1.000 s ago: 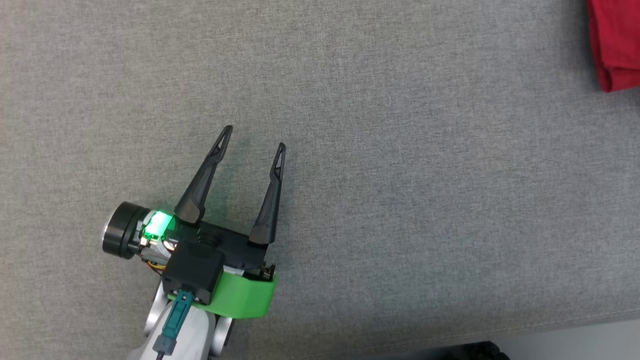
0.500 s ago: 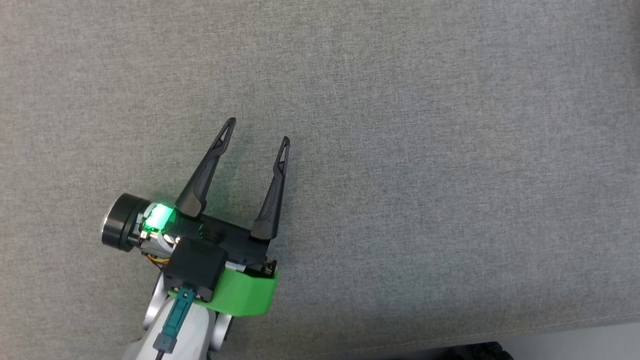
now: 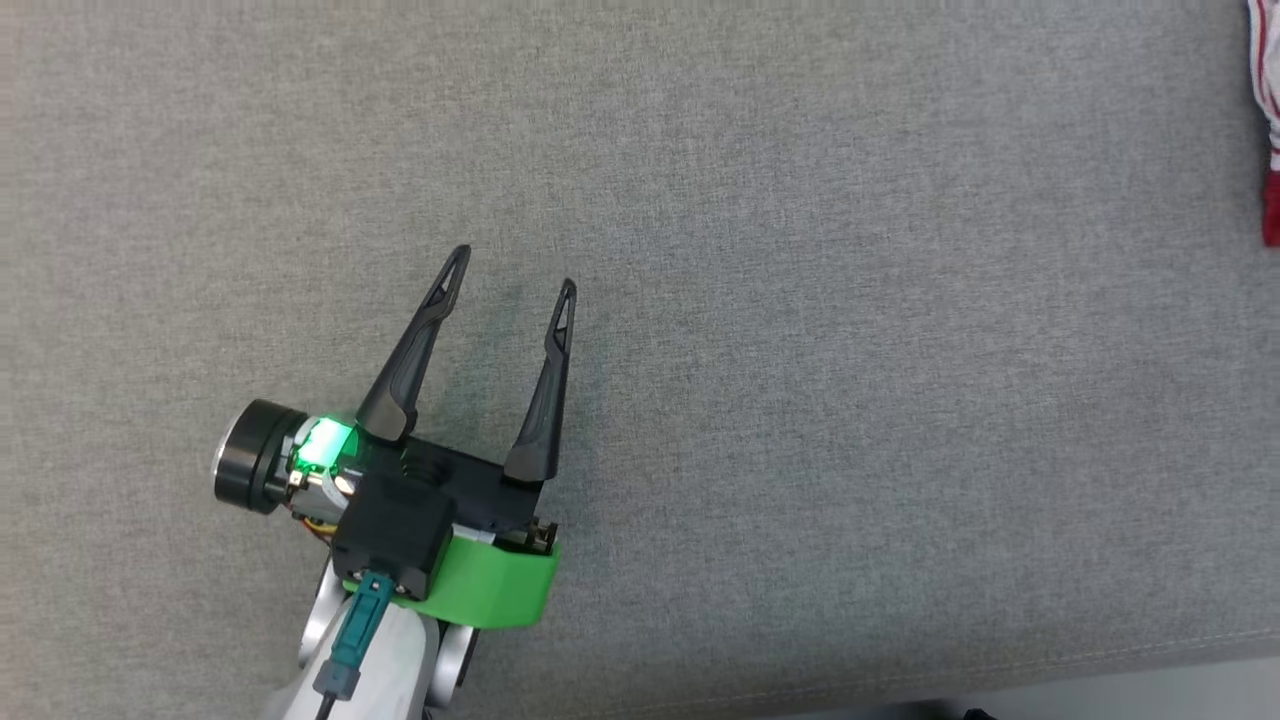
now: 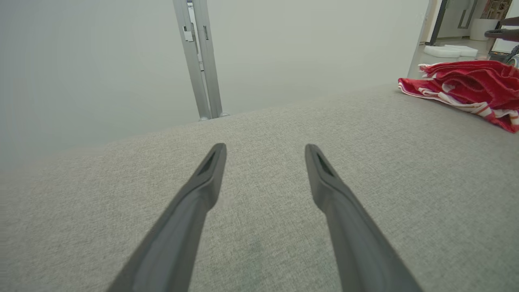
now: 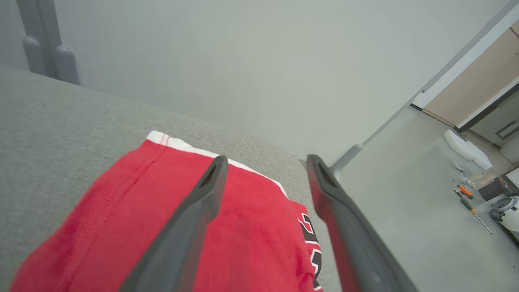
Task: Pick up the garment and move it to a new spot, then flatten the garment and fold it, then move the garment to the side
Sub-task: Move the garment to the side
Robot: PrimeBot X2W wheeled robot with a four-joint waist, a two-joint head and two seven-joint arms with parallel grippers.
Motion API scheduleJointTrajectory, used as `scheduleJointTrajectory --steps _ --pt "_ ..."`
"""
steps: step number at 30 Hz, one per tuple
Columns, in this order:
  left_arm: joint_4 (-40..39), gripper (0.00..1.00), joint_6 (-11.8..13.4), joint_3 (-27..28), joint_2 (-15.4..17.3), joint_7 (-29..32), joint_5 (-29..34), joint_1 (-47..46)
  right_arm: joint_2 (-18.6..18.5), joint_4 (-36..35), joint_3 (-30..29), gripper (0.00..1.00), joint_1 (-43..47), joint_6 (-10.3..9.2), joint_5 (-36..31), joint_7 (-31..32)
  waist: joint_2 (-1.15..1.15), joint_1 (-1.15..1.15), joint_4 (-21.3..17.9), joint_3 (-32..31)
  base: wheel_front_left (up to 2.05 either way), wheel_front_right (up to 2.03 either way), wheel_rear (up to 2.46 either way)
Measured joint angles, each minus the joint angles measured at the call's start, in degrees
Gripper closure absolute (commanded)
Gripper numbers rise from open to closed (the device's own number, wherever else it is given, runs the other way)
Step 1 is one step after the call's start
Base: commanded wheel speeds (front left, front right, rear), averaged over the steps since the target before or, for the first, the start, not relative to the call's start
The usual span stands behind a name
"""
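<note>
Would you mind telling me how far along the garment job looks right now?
Done, seemingly: the red garment lies folded near the right edge of the grey surface. In hand: nothing; right gripper hovers open over it, left gripper open and empty. Left: probably just pulling back.

In the head view the left claw (image 3: pixel 513 268) sits at the lower left of the frame over the tabletop (image 3: pixel 850 400). The garment (image 3: pixel 1270 150) lies on the tabletop at the upper right edge, well apart from it. In the right wrist view the right claw (image 5: pixel 266 159) is at lower centre above the garment, with the floor (image 5: pixel 405 194) at the right.
</note>
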Motion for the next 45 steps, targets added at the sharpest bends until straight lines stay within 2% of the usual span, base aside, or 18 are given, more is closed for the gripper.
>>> scheduleJointTrajectory --steps 2,6,11,14,17,21,27,32,38,45 --pt "0.54 0.00 0.53 0.42 -0.41 0.00 -0.45 0.69 3.88 -1.36 -1.26 0.00 1.46 0.00 -1.33 -0.56 0.00 0.00 0.04 -1.31 0.00 0.00 0.00" --pt "2.48 0.00 1.65 2.21 -1.44 -0.01 -2.44 2.53 14.72 -9.15 -5.80 0.00 7.01 0.01 -4.45 -0.80 0.00 0.00 0.24 -4.31 0.00 0.00 0.00" --pt "4.98 0.00 3.22 4.98 -2.74 0.00 -5.77 4.80 25.82 -16.31 -9.56 0.00 18.96 0.00 -8.99 -0.85 0.00 0.00 0.90 -8.68 0.00 0.00 0.00" --pt "5.34 0.00 3.53 6.37 -3.19 0.00 -7.05 6.78 31.47 -20.46 -10.20 0.00 24.67 0.00 -10.98 -0.86 0.00 0.00 1.48 -11.53 0.00 0.00 0.00" --pt "5.71 0.00 3.68 7.39 -3.38 0.00 -7.49 8.37 35.28 -22.76 -10.14 0.00 29.58 -0.01 -12.61 -0.85 0.00 0.00 2.06 -14.42 0.00 0.00 0.00" --pt "7.00 0.00 3.31 8.64 -3.54 0.00 -8.04 10.63 39.31 -25.12 -10.11 0.00 33.81 0.00 -14.32 -0.86 0.00 0.00 2.78 -18.31 0.00 0.00 0.00" --pt "7.43 0.00 3.45 11.02 -3.57 0.00 -8.00 14.02 42.97 -27.43 -9.39 0.00 39.96 -0.01 -15.25 -0.85 0.00 0.00 3.45 -23.91 0.00 0.00 0.00" --pt "7.40 0.00 3.04 11.27 -3.59 0.00 -7.83 15.87 44.26 -30.32 -9.50 0.00 43.00 -0.01 -16.52 -0.86 0.00 0.00 3.72 -27.62 0.00 0.00 0.00" --pt "8.11 0.00 1.38 10.76 -3.60 0.00 -7.82 19.21 45.66 -30.71 -9.28 0.00 47.38 -0.01 -17.16 -0.86 0.00 -0.01 3.84 -31.18 0.00 0.00 0.00" --pt "9.83 0.00 0.68 10.47 -3.64 0.00 -7.16 20.67 46.36 -30.06 -9.48 0.00 49.59 -0.01 -17.86 -0.86 0.00 -0.01 4.00 -33.76 0.00 0.00 0.00"
